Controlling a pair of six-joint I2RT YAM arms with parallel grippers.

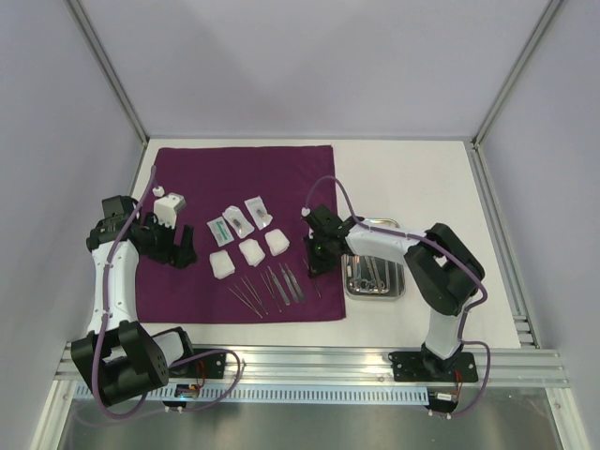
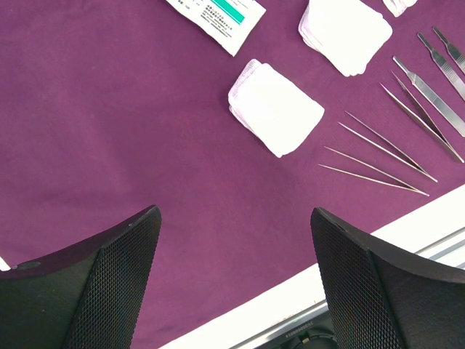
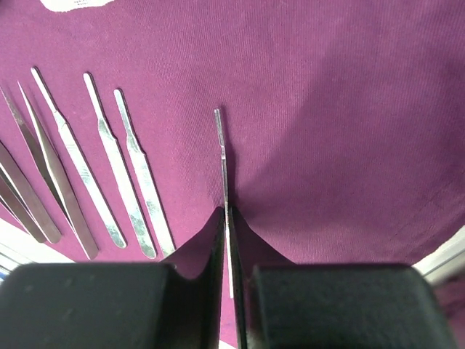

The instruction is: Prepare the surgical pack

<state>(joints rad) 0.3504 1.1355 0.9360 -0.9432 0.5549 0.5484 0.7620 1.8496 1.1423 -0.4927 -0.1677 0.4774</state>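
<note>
The deep-purple cloth [image 1: 244, 183] lies spread on the table. On it sit three white gauze squares [image 1: 251, 251], clear packets [image 1: 240, 221] and a row of thin steel tweezers and handles [image 1: 272, 286]. My right gripper [image 3: 226, 212] is shut on a thin steel instrument [image 3: 221, 149], held edge-on just over the cloth's right part, beside that row [image 3: 138, 182]. The steel tray [image 1: 397, 281] stands to the right of the cloth with instruments in it. My left gripper [image 2: 236, 218] hovers open over the cloth's left part, with gauze [image 2: 276, 107] and tweezers [image 2: 378, 156] ahead of it.
White table surface [image 1: 412, 178] surrounds the cloth. Grey walls with aluminium posts close in the back and sides. An aluminium rail [image 1: 309, 361] runs along the near edge by the arm bases.
</note>
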